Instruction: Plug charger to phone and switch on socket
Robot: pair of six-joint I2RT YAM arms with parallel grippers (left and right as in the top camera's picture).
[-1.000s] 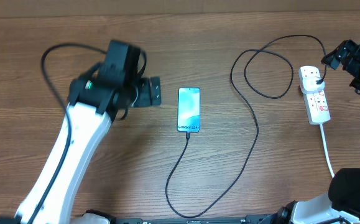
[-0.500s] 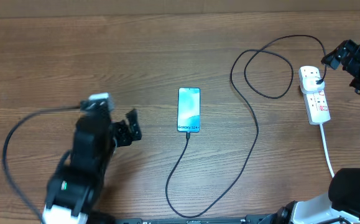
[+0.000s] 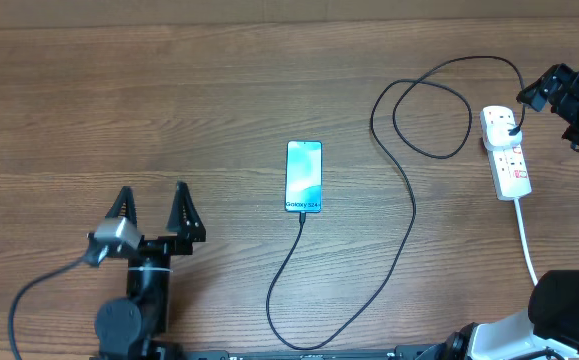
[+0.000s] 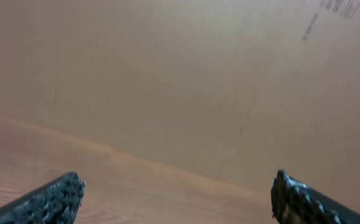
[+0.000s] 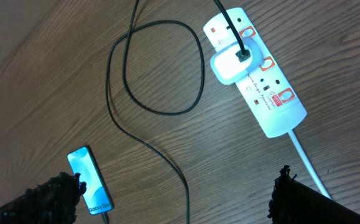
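Near-left corner of the table (image 3: 219, 90): left gripper (image 3: 152, 192) pointed toward the far side, jaws spread fully wide, nothing between them. Its wrist view showed only the two dark fingertips (image 4: 64, 190) low in frame, bare wood and a brown cardboard wall (image 4: 180, 81) beyond. Centre: phone (image 3: 304, 177) lay flat, screen up and lit cyan, long axis running near to far, well apart from both arms. Charger (image 3: 412, 215) tip sat in the phone's near end; the black cable ran toward the near edge, curved round to the right, climbed back toward the far side, made one open loop, then arced over to the socket (image 3: 506, 152). Far right: socket lay flat on the wood, the cable entering a white adapter (image 5: 231, 65) seated in it. Red switches (image 5: 268, 62) visible beside the outlets; position of each could not be told. Thick white cord (image 3: 525, 240) trailed from the strip's near end. Right gripper (image 5: 175, 190) hung above and just right of the strip, jaws wide apart, holding nothing.
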